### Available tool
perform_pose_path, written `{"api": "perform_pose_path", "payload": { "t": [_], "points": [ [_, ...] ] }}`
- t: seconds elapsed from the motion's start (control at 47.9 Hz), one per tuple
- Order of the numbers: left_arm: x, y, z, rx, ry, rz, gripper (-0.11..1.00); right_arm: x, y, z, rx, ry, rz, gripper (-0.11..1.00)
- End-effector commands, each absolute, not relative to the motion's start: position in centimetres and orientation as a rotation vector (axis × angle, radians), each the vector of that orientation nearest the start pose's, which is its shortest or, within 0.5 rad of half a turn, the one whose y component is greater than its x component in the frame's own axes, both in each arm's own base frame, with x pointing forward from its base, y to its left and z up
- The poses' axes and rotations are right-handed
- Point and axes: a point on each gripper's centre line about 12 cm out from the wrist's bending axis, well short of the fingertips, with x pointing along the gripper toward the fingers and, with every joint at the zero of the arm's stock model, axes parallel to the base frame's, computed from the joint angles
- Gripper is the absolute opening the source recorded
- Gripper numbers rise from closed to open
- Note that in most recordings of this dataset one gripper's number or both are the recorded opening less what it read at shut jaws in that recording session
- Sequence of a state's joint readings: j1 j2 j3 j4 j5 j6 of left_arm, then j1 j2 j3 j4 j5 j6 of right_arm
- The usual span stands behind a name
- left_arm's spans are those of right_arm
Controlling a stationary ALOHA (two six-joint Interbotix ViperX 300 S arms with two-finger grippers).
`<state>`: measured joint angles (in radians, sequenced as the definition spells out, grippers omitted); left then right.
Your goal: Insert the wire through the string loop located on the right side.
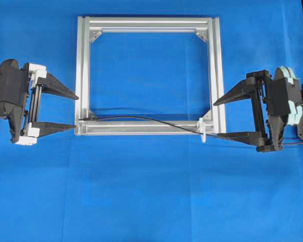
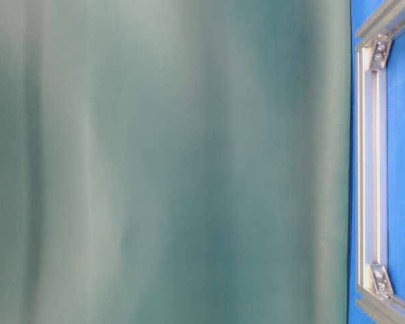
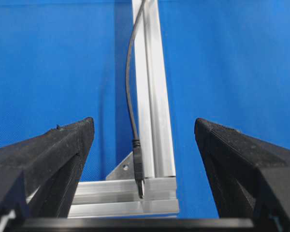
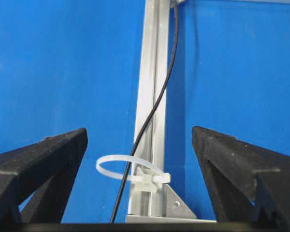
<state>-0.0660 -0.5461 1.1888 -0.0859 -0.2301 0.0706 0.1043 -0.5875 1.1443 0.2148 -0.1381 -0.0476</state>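
So the blue worktop (image 1: 151,201) is basically bare apart from the frame (image 1: 82,75), a square of silver bar sitting toward the far side. Left claw (image 1: 76,111) is parked just off the frame's left bar, right claw (image 1: 217,118) just off the right bar, both spread wide with nothing in them.

The wire (image 1: 141,119) runs along the near bar. In the right wrist view it looks like it already passes through the loop (image 4: 117,166), the white tie standing up at the near right corner. Its plug (image 3: 138,173) rests on the near left corner, right between the left claw's fingers.

What I'd worry about: the wire is loose and springy, so any bump, or a drag from the right claw's lower finger, which sits right over it in the overhead view, could pull it back out. The loop is floppy too; a finger could flatten it.

Room-wise, plenty of open cloth on the near side and inside the frame. The bars are the hard edges to avoid.
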Motion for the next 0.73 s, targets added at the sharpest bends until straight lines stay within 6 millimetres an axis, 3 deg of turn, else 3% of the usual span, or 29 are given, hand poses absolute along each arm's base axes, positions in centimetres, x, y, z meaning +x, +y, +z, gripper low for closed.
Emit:
{"api": "perform_pose_path", "payload": {
  "t": [0.0, 0.71],
  "points": [
    [24.54, -1.28, 19.28, 0.005, 0.392, -0.039, 0.79, 24.97, 2.18, 21.22, 0.136, 0.395, 0.038, 0.94],
    [24.32, -1.3, 18.75, 0.006, 0.406, -0.04, 0.8, 24.77, 2.14, 20.69, 0.134, 0.406, 0.035, 0.94]
  ]
}}
